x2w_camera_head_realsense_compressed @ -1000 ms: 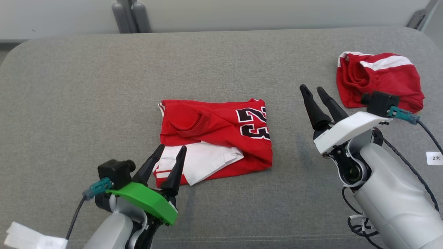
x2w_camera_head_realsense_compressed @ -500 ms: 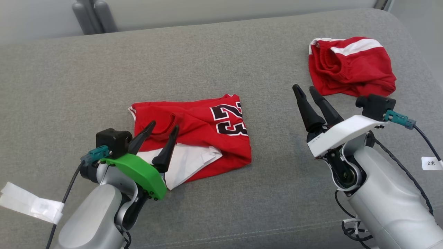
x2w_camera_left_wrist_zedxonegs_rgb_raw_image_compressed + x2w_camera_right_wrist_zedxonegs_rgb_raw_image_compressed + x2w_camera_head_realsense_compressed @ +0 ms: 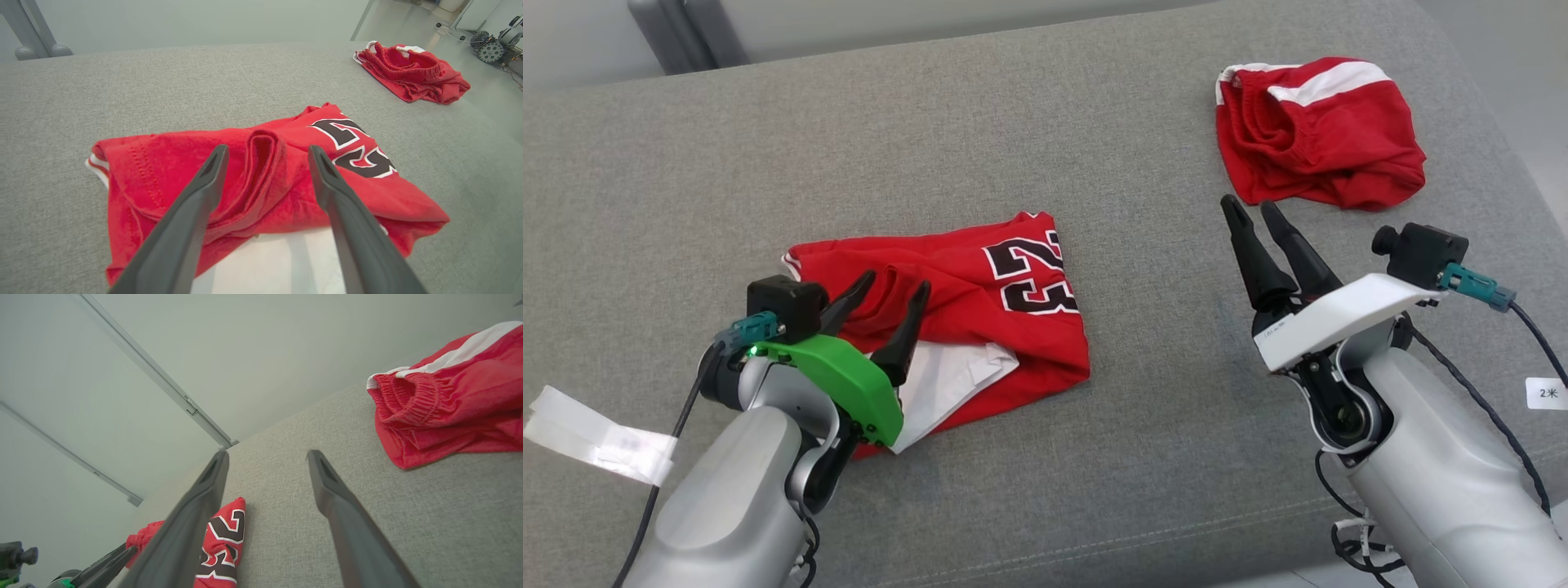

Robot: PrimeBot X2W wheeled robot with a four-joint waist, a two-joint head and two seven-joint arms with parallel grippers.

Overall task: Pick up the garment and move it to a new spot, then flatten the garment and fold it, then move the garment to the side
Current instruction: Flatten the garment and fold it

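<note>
Left claw (image 3: 896, 282) advances over red jersey (image 3: 980, 327), jaws wide, raised fold (image 3: 261, 163) between fingers (image 3: 192, 220), lined up to pinch. Right claw (image 3: 1248, 204) open, empty, idle; red shorts (image 3: 1319, 135) beyond tips.

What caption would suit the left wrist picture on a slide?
Open left gripper poised over the loosely folded red jersey on a grey surface.

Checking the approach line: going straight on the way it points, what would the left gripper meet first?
Probably the red jersey, whose bunched cloth rises between the left gripper's open fingers just ahead; depth is unclear.
</note>
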